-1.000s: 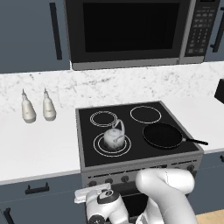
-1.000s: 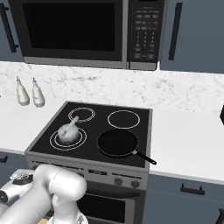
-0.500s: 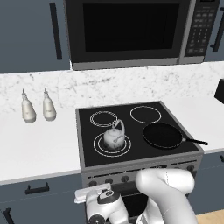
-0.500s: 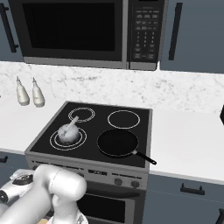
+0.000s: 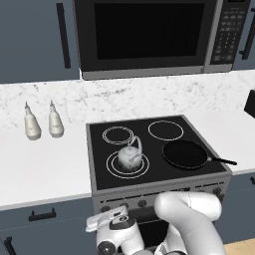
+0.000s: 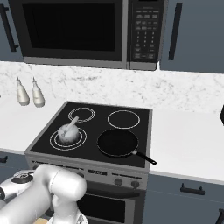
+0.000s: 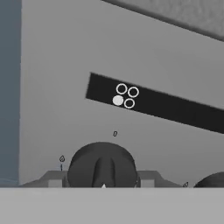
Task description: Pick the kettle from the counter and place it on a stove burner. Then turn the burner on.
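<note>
Kettle (image 5: 128, 158) sits upright inside the widest burner (image 5: 143, 172) in the left base view, just as a second ago, while the gripper (image 5: 104, 220) hangs low at the stove's front panel. From the right, the kettle (image 6: 68, 132) is on the near-left ring with the pan (image 6: 117, 142) beside it, so placing looks done. In the hand view the gripper (image 7: 101, 181) has narrowed to about half open and seems to clasp a dark knob (image 7: 103, 162) (its icon (image 7: 124, 96) fills one dot of four), ready for turning.
</note>
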Tool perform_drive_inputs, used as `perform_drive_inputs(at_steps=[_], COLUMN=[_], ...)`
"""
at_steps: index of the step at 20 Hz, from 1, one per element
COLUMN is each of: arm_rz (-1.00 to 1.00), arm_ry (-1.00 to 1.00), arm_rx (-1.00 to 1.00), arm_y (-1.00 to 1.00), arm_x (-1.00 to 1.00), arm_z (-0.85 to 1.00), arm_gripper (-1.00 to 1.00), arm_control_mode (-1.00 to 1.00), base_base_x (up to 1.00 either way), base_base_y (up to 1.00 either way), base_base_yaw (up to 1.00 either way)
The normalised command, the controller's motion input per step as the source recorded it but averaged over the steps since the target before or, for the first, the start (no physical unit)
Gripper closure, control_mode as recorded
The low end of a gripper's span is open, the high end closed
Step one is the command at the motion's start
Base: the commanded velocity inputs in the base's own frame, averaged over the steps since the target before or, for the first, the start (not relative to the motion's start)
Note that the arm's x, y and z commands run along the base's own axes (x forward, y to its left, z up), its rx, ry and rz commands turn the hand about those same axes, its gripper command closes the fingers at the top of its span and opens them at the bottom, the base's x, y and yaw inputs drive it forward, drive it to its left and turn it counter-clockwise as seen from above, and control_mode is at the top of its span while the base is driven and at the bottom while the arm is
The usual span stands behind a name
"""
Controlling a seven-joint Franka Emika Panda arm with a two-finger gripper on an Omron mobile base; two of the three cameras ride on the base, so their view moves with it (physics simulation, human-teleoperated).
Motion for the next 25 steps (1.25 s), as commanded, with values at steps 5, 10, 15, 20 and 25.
perform_drive_inputs(at_steps=[5, 10, 15, 20, 25], arm_rz=[0.00, 0.00, 0.00, 0.00, 0.00], arm_ry=[-0.02, -0.09, -0.12, -0.08, -0.01], arm_rx=[-0.19, -0.15, -0.16, -0.15, -0.14], arm_y=[0.00, 0.00, 0.00, 0.00, 0.00], arm_x=[-0.32, -0.39, -0.49, -0.38, -0.12], arm_z=[0.00, 0.00, 0.00, 0.00, 0.03], arm_gripper=[1.00, 1.00, 1.00, 1.00, 1.00], arm_control_mode=[-1.00, -1.00, -1.00, -1.00, -1.00], base_base_x=[0.00, 0.00, 0.00, 0.00, 0.00], base_base_y=[0.00, 0.00, 0.00, 0.00, 0.00], base_base_yaw=[0.00, 0.00, 0.00, 0.00, 0.00])
